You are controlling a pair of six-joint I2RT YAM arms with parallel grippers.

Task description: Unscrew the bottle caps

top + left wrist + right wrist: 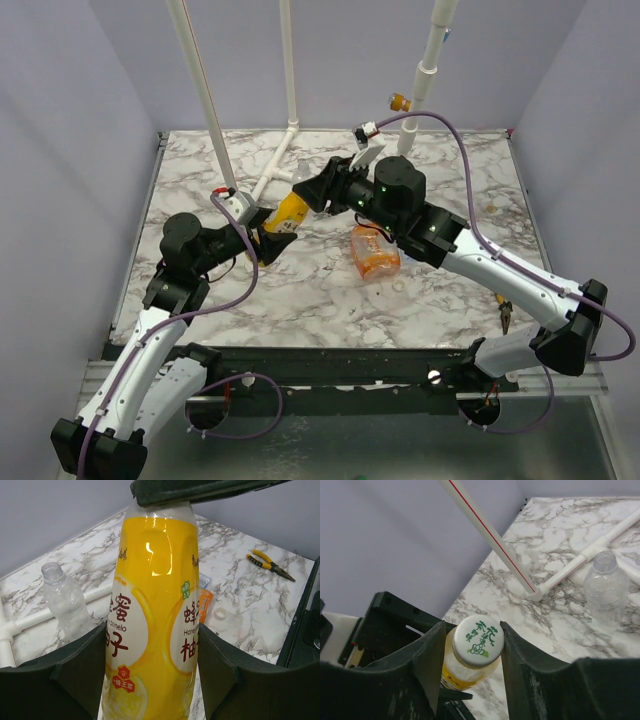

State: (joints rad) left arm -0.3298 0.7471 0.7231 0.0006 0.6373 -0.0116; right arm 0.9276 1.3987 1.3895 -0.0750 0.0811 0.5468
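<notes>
Marble-patterned table (300,300) and pale lilac walls frame the scene. The left gripper (262,240) is clamped around the lower body of the yellow bottle (290,212), holding it tilted above the table. The right gripper (472,630) is closing on that bottle's white cap (477,641), one jaw to each side. An orange bottle (375,255) lies on its side nearby, with a loose cap (220,613) just beside it. A clear bottle (65,600) stands capless by the white pipe frame (270,175). Near the right edge lie pliers (503,312).
</notes>
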